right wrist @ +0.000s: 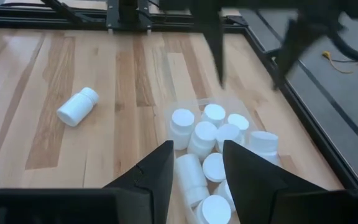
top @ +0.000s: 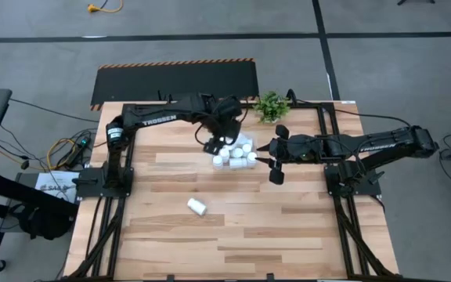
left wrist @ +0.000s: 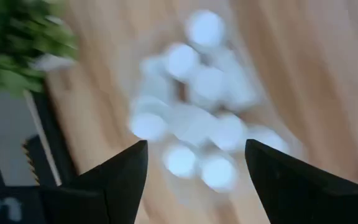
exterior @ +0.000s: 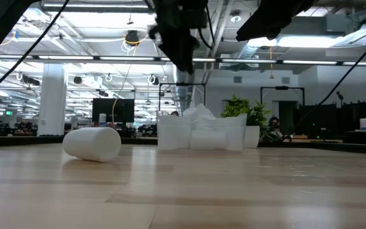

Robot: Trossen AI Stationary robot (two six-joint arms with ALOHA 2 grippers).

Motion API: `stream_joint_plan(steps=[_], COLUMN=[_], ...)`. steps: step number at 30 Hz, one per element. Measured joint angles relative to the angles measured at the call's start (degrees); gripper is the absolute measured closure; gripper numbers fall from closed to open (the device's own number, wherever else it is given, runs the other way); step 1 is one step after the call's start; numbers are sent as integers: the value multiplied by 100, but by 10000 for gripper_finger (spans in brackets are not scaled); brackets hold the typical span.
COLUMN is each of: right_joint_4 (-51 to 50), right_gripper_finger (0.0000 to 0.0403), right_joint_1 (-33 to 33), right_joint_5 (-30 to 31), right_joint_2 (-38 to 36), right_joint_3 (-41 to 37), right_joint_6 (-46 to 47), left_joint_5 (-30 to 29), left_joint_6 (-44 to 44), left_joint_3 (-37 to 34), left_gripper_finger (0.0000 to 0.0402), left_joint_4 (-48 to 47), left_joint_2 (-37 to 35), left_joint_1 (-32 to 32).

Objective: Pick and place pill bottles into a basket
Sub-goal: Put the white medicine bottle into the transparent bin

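Note:
The basket (top: 246, 142) is a clear bin at the table's far middle. Several white pill bottles (top: 233, 154) are heaped in it, some upright and some lying (right wrist: 204, 134). One more pill bottle (top: 196, 207) lies on its side on the wood, nearer the front (exterior: 93, 143) (right wrist: 77, 106). My left gripper (top: 212, 144) hangs open above the basket's left end, pointing steeply down, with nothing between its fingers (left wrist: 194, 155) (exterior: 180, 51). My right gripper (top: 276, 160) hovers just right of the basket, tilted down toward it, its fingers a little apart and empty (right wrist: 196, 162).
A small green potted plant (top: 271, 106) stands just behind the basket at the table's far edge (exterior: 243, 117). Black frame rails (top: 329, 133) run along the table's sides. Bare wood stretches across the near half around the lone bottle.

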Motion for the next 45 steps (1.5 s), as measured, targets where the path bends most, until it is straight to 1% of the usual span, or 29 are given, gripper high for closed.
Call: stream_joint_plan(steps=[2, 4, 7, 10, 12, 16, 18, 24, 26, 29, 31, 34, 38, 41, 43, 45], right_joint_4=[-5, -32, -72, -157, -150, -137, -122, 76, 228, 421, 481, 497, 509, 521, 521, 523], right_gripper_finger=[272, 272, 272, 272, 272, 272, 272, 272, 272, 272, 272, 272, 272, 272, 272, 272], right_joint_1=[60, 127, 230, 329, 399, 522, 581, 717, 723, 721, 720, 720, 708, 698, 698, 696], right_joint_5=[-21, -22, -24, -22, -22, -22, -20, -21, -11, 6, 5, 41, 81, 307, 534, 742], right_joint_2=[0, 0, 0, 0, 0, 0, 0, 0, 0, 0, 0, 0, 0, 1, 2, 2], right_joint_3=[1, 0, -1, -1, -1, -1, -1, -1, -1, -1, -1, -1, -1, -1, -1, -1], right_joint_6=[-3, -4, -3, -5, -5, -3, -3, 18, 218, 696, 1022, 1394, 1977, 2470, 2769, 3063], left_joint_5=[-84, -95, 102, 259, 502, 1182, 1412, 1357, 1269, 1083, 828, 626, 670, 885, 1002, 1036], left_joint_6=[-9, -167, -522, -909, -1294, -2105, -2300, -2943, -3063, -3089, -3075, -2870, -2414, -2174, -2040, -1916], left_joint_3=[270, 330, 273, 283, 278, 209, 184, 176, 176, 176, 176, 176, 178, 112, -151, -571], left_gripper_finger=[143, 143, 143, 143, 143, 143, 143, 143, 143, 143, 143, 143, 143, 143, 143, 143], left_joint_4=[-695, -1097, -1404, -2139, -2551, -2574, -2627, -2592, -2610, -2605, -2606, -2606, -2607, -2575, -2526, -2397], left_joint_2=[0, -45, -254, -419, -460, -773, -1002, -1701, -1967, -2377, -2685, -3117, -3679, -4087, -4435, -4847], left_joint_1=[-136, -265, -435, -572, -644, -827, -993, -1422, -1529, -1643, -1678, -1680, -1680, -1680, -1680, -1681])
